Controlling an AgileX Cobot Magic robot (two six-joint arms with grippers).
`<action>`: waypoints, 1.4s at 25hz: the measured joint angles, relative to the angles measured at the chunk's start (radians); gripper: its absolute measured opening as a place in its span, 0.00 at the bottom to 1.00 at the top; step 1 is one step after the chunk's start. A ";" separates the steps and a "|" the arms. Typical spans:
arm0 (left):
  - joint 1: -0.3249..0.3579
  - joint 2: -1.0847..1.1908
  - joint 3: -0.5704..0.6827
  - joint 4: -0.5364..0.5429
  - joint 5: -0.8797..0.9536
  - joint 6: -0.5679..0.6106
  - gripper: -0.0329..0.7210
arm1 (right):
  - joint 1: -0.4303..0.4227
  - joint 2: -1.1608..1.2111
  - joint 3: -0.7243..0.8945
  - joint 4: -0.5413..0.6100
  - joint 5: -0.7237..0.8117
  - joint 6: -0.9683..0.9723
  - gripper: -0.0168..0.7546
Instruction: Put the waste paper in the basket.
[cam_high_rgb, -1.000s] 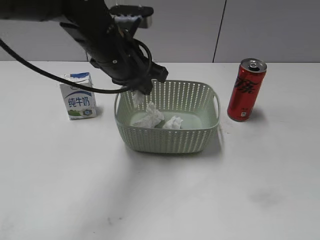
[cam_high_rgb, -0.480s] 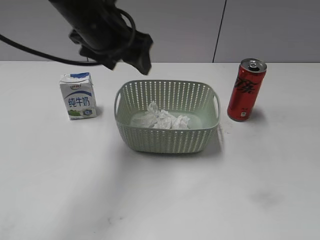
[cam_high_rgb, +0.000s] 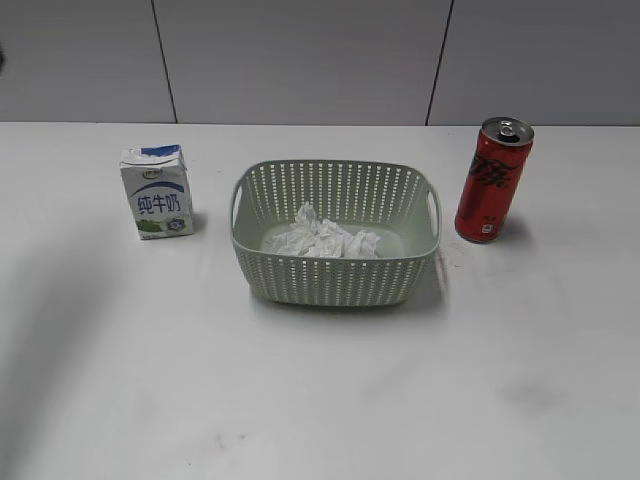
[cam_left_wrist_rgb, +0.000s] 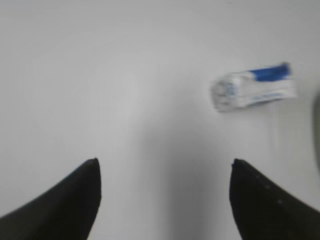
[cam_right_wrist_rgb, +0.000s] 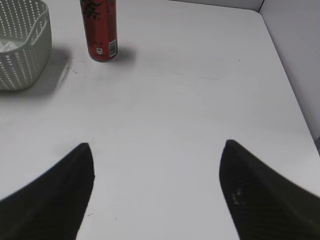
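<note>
The pale green basket (cam_high_rgb: 335, 275) stands at the table's middle in the exterior view, and its right end shows in the right wrist view (cam_right_wrist_rgb: 22, 60). The crumpled white waste paper (cam_high_rgb: 322, 240) lies inside it as one pile of wads. Neither arm shows in the exterior view. My left gripper (cam_left_wrist_rgb: 164, 162) is open and empty over bare table, with the milk carton ahead to its right. My right gripper (cam_right_wrist_rgb: 156, 145) is open and empty over bare table, well to the right of the basket.
A blue-and-white milk carton (cam_high_rgb: 157, 192) stands left of the basket and shows blurred in the left wrist view (cam_left_wrist_rgb: 251, 92). A red soda can (cam_high_rgb: 493, 180) stands right of the basket and shows in the right wrist view (cam_right_wrist_rgb: 99, 30). The table's right edge (cam_right_wrist_rgb: 287, 85) meets a wall.
The left arm has let go of a wad over the basket, lifted up and left, and gone out of the exterior view. The wads now lie together in the basket.
</note>
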 joint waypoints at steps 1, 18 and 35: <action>0.039 -0.009 0.009 0.021 0.002 -0.003 0.83 | 0.000 0.000 0.000 0.000 0.000 0.000 0.79; 0.069 -0.778 0.690 0.050 -0.124 -0.018 0.82 | 0.000 0.000 0.000 0.000 0.000 0.000 0.79; 0.065 -1.551 1.055 0.034 -0.092 -0.061 0.82 | 0.000 0.000 0.000 0.000 0.000 0.000 0.79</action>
